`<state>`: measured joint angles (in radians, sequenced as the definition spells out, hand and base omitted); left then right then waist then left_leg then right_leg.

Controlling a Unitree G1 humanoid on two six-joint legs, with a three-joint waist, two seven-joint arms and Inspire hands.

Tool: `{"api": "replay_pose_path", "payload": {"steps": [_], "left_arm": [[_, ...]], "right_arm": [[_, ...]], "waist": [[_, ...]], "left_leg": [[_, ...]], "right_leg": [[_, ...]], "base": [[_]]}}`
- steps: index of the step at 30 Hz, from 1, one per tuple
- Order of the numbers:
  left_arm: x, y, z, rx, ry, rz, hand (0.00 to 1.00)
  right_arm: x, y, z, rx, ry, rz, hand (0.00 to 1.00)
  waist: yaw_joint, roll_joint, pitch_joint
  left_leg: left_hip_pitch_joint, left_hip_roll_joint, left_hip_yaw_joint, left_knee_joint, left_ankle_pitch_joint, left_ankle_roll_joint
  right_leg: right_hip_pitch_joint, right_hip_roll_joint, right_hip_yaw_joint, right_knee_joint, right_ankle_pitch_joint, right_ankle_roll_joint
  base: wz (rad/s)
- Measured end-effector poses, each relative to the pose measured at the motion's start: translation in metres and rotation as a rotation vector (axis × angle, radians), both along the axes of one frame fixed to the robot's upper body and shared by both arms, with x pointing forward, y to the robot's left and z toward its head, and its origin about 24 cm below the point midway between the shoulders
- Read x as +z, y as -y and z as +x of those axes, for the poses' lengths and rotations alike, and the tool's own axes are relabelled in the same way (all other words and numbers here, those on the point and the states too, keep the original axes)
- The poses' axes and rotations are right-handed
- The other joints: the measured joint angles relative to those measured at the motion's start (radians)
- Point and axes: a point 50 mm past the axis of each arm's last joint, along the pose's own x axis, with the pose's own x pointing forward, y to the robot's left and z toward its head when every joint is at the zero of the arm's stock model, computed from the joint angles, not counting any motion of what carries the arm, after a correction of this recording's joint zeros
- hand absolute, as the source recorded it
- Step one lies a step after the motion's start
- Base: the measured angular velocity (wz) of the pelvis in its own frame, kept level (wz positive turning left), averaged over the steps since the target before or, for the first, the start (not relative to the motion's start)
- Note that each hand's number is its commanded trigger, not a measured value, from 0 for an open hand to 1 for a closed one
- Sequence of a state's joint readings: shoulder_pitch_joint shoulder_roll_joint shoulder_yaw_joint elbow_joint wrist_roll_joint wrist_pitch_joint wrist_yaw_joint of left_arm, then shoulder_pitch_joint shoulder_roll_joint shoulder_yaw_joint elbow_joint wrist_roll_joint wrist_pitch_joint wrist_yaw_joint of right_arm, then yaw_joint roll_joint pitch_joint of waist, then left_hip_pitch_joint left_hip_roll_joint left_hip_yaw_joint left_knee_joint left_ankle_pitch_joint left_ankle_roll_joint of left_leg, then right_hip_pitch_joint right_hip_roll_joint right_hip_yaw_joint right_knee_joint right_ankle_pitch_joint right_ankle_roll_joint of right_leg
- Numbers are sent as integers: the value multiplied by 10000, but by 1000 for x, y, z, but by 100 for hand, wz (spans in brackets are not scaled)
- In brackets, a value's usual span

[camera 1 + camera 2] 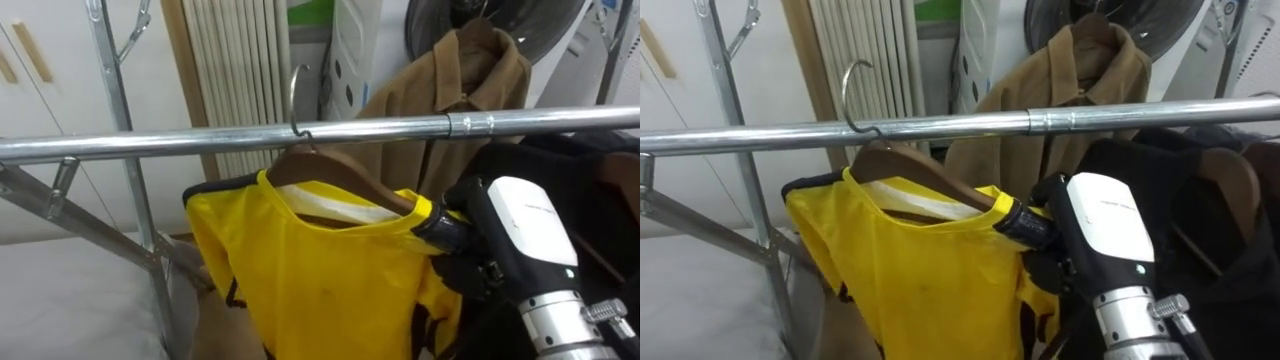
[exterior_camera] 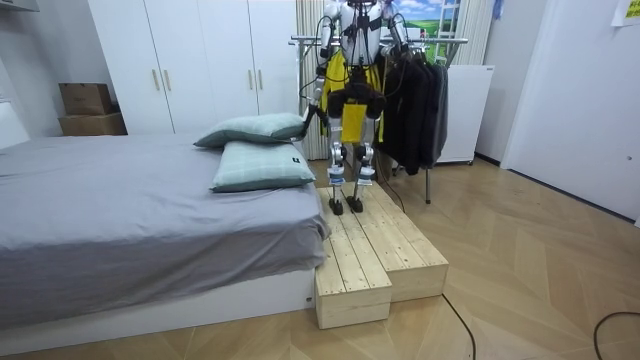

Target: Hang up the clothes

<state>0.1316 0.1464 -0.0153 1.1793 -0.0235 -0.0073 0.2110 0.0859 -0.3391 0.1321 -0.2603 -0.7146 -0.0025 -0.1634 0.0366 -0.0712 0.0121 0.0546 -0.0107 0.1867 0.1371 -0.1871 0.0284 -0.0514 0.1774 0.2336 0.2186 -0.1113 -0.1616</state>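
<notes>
While your right hand sits in the lower right of the left eye view, its dark fingers are clenched round the end of the wooden hanger, right where the yellow garment folds over the shoulder. The garment is draped on that hanger and fills the lower middle of the frame, just under the metal rail that runs across from edge to edge. Look at the hook: its curve stands up above the rail in the upper middle and its neck crosses the bar, but you cannot tell whether it actually bears on it. Behind the rail, upper right, a brown coat hangs, and dark clothes crowd the right edge beside your hand.

In the room view you are upright on the wooden platform beside the bed, facing the rack at the top middle, yellow showing in front of you. Your left hand sits low toward the room view's left, near the pillows, and whether it is open or closed cannot be told.
</notes>
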Motion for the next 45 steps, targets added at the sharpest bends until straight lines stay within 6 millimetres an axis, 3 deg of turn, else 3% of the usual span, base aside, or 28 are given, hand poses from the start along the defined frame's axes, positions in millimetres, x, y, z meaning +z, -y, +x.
{"api": "replay_pose_path", "payload": {"steps": [3, 6, 17, 31, 37, 38, 39, 40, 41, 42, 43, 45], "left_arm": [[0, 0, 0, -154, -23, 74, 0], [0, -1, 0, -159, -13, 91, 0], [1, -3, -3, -320, -56, 184, 0], [1, -3, -2, -393, -10, 177, 0], [2, -7, -2, -645, -79, 254, 0], [2, -7, -2, -693, -92, 249, 0], [2, -7, -2, -703, -107, 232, 0], [2, -7, -3, -683, -148, 227, 0], [2, -7, -3, -645, -122, 250, 0], [2, -8, -3, -657, -158, 283, 0], [2, -9, -7, -707, -393, 366, 0], [2, -10, -8, -766, -583, 449, 0]], "right_arm": [[0, 0, 0, 11, -2, 59, 100], [0, 0, 0, 19, 14, 80, 100], [0, -3, 0, 43, 28, 283, 100], [-2, -3, 2, 47, -81, 315, 100], [-4, -2, 2, 45, -239, 656, 100], [-5, -3, 2, 56, -246, 681, 100], [-6, -3, 2, 67, -270, 698, 100], [-8, -5, 3, 182, -283, 773, 100], [-6, -8, 5, 368, -172, 786, 100], [-5, -9, 6, 458, -113, 799, 100], [-7, -10, 5, 510, -274, 813, 100], [-11, -9, 4, 429, -623, 724, 100]], "waist": [[-1, -6, -1], [21, -39, 5], [49, -87, 9], [159, -78, 18], [203, -137, 7], [212, -113, 17], [221, -26, 23], [318, 215, 85], [534, 59, 16], [547, 67, 22], [315, 136, 5], [48, 164, -12]], "left_leg": [[-70, 20, -1, 83, 1, -1], [-57, 36, -2, 169, 0, -2], [114, 153, 3, 150, -45, -76], [227, 157, 0, -48, -82, -149], [304, 211, 29, -47, -87, -156], [351, 385, 44, -36, -92, -182], [380, 536, 40, -18, -113, -219], [389, 818, 14, 94, -186, -345], [140, 789, 36, 567, -527, -465], [40, 821, 11, 834, -818, -587], [-6, 883, 0, 1016, -1080, -738], [116, 818, -12, 741, -913, -871]], "right_leg": [[-16, 8, -28, 8, 15, -11], [-24, -5, -84, -38, -166, 340], [230, -24, -611, -205, -171, 678], [415, 2, -1065, -334, -202, 731], [546, 0, -1540, -335, -195, 732], [483, 41, -1695, -306, -188, 979], [442, 112, -1817, -191, -186, 1382], [44, -24, -2321, 332, -681, 1450], [-772, -754, -2682, 1059, -1201, 820], [-1051, -834, -2764, 1457, -1256, 615], [-961, -793, -2927, 1744, -1169, 402], [-598, -753, -2751, 1420, -1068, 223]], "base": [[0], [2], [5], [10], [12], [12], [-8], [-46], [-60], [-46], [3], [18]]}}
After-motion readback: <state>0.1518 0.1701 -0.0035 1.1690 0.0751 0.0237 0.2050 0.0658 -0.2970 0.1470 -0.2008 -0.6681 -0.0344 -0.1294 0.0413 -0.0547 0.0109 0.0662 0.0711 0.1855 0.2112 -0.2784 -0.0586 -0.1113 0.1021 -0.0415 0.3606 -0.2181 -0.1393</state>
